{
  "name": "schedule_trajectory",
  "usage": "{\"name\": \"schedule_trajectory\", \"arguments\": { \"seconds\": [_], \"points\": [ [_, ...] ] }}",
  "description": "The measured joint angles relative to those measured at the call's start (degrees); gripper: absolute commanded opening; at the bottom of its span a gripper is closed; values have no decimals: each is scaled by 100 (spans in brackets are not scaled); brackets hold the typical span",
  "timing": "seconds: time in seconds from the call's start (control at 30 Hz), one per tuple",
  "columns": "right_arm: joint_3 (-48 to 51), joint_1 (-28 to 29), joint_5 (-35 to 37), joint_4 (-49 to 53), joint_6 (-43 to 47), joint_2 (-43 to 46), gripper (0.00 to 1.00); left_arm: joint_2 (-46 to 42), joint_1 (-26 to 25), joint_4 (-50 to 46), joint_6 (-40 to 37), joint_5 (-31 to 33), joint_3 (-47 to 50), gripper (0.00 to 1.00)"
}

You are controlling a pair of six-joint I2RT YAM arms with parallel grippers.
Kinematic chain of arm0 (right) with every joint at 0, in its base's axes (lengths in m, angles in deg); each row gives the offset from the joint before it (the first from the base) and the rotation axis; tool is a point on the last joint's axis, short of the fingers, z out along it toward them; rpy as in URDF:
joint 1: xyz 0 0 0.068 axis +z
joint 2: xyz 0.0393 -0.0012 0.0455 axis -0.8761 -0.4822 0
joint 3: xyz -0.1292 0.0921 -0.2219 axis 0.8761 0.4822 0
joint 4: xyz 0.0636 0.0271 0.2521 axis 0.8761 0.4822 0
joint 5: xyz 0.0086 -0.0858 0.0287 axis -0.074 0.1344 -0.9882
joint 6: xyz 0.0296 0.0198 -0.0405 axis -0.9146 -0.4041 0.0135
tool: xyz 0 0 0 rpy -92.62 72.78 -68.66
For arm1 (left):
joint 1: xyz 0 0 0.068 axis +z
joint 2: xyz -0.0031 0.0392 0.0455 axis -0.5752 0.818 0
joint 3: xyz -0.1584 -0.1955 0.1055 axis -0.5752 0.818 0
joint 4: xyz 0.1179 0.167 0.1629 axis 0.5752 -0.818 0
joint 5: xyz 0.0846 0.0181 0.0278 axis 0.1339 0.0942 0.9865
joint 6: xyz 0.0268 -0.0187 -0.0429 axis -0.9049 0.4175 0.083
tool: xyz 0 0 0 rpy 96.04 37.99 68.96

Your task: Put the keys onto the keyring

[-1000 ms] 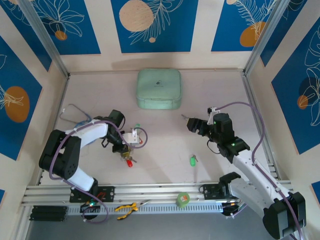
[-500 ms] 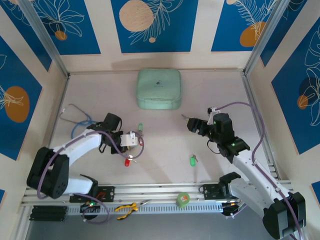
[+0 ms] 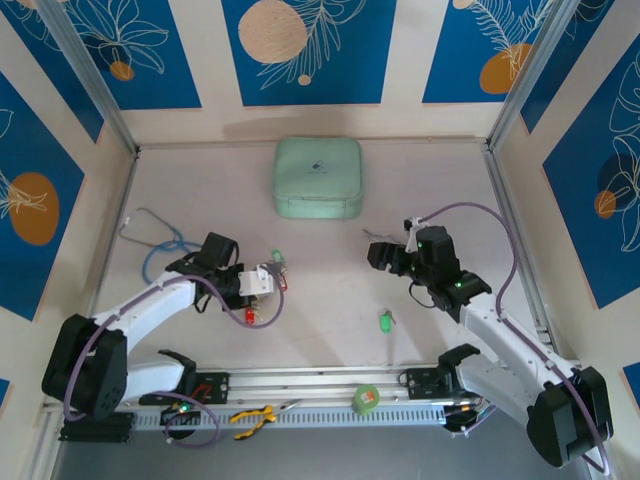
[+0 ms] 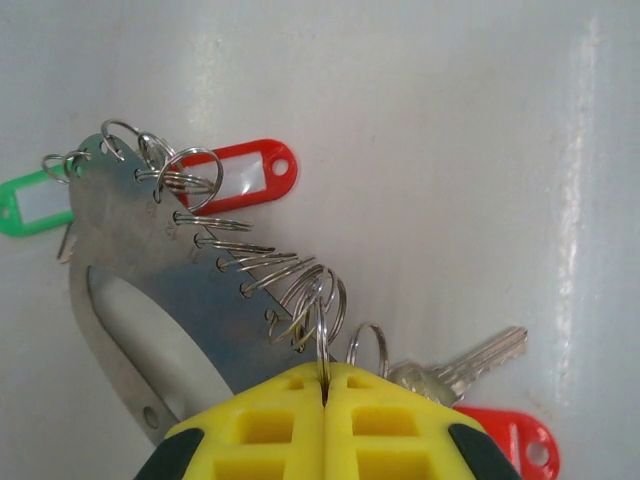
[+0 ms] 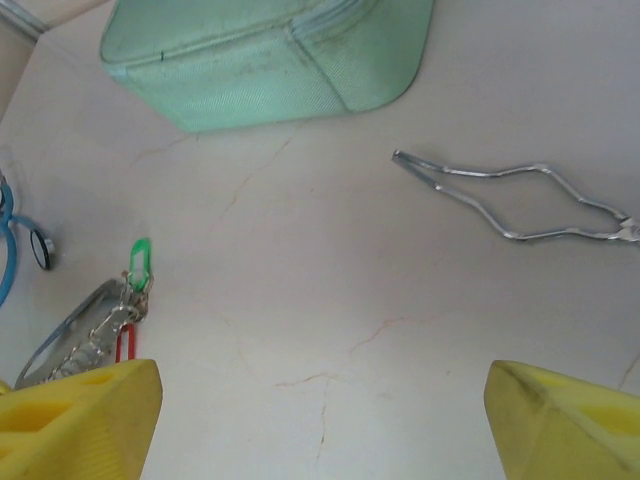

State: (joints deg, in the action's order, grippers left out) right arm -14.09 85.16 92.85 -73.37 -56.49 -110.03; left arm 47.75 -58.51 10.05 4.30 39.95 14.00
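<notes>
Left claw (image 4: 325, 398) pinched tight on a split ring (image 4: 322, 345) of the keyring (image 4: 150, 250), near-left of mint case (image 3: 318, 178). Right claw (image 3: 383, 255) spread, empty. Brace the keyring; right should fetch the loose green-tagged key (image 3: 384, 321), near-right of case.

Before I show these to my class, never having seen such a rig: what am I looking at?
Two robot arms work on a table. The top view looks down from above; the other two come from a camera on each wrist. The left gripper is shut on the keyring, a flat metal loop hung with red- and green-tagged keys. The right gripper is open and holds nothing. Lying about: a green case, a stethoscope, metal tweezers and one loose key.
</notes>
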Motion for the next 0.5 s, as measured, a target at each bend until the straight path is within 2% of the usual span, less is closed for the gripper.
{"name": "schedule_trajectory", "arguments": {
  "seconds": [0.23, 0.5],
  "points": [
    [-57, 164, -260, -31, 118, -120, 82, 297, -4, -76, 809, -380, -378, 0],
    [-57, 184, -409, -52, 155, -120, 81, 297, -7, -15, 2251, -846, -538, 0]
  ]
}}
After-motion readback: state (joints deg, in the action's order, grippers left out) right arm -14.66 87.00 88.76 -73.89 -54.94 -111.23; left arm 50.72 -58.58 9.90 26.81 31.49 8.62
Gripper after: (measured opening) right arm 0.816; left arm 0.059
